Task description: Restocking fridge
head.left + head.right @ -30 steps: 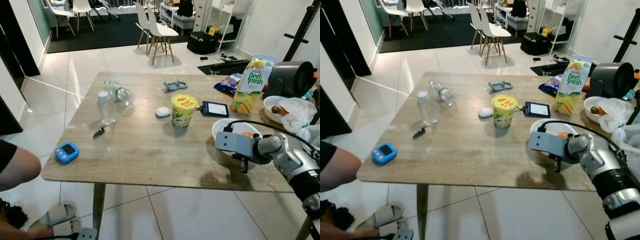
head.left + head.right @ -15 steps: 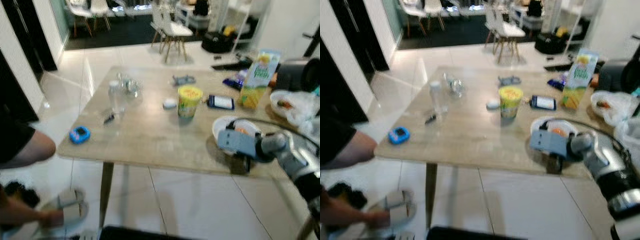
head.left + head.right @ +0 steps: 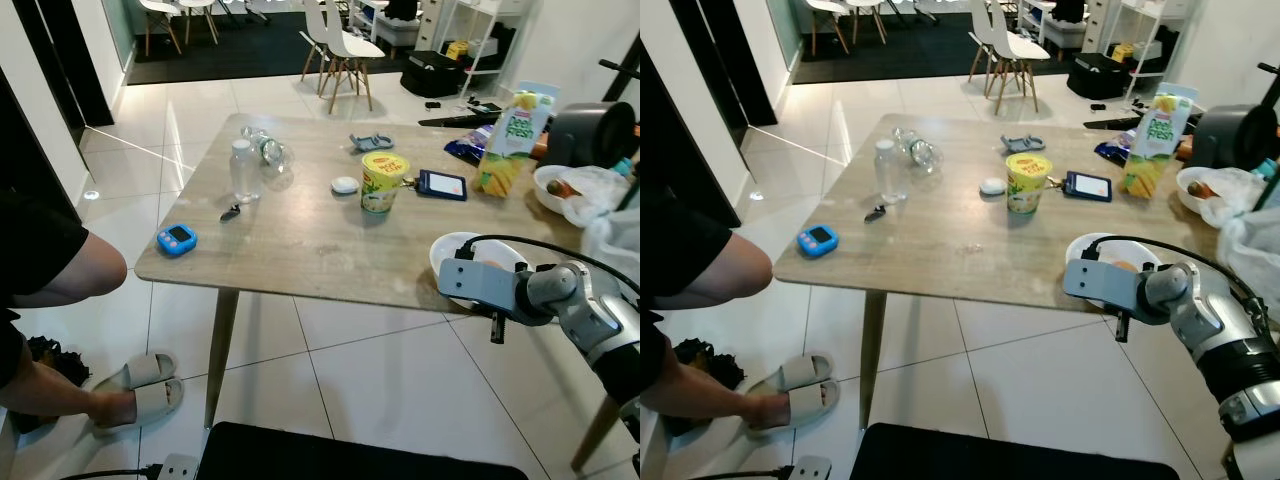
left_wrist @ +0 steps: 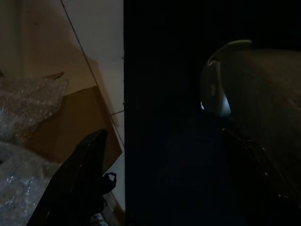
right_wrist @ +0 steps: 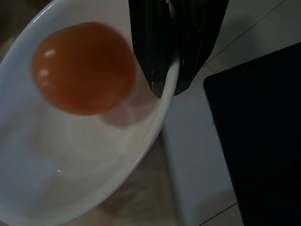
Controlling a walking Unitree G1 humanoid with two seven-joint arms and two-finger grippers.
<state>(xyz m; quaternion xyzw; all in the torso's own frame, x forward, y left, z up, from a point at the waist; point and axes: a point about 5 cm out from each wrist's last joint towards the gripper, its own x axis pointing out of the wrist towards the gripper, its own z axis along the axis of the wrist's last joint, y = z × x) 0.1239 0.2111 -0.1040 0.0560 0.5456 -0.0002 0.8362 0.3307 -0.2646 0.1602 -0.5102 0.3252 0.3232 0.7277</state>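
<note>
Right gripper (image 5: pixel 164 70) at the lower right of the head frames, jaws clamped on the rim of a white bowl (image 5: pixel 70 155) at the near right edge of the surface (image 3: pixel 300 250); orange fruit (image 5: pixel 82 66) inside the bowl, upper left of the wrist frame. Left gripper (image 4: pixel 75 188) hanging in dark shade by bubble wrap (image 4: pixel 23 122) and a brown box (image 4: pixel 70 122), jaw state impossible to tell. Mid-frame on the surface: yellow cup (image 3: pixel 384 181), white lid (image 3: pixel 346 185) just beside it, blue card holder (image 3: pixel 442 184) to its right. Juice carton (image 3: pixel 510 140) upright at upper right, near a bag (image 3: pixel 600 190). Two clear bottles at upper centre-left, one upright (image 3: pixel 241 168), one lying (image 3: pixel 268 148). Blue timer (image 3: pixel 176 239) at the left corner. A person's leg (image 3: pixel 60 270) and slippers (image 3: pixel 140 385) at far left
</note>
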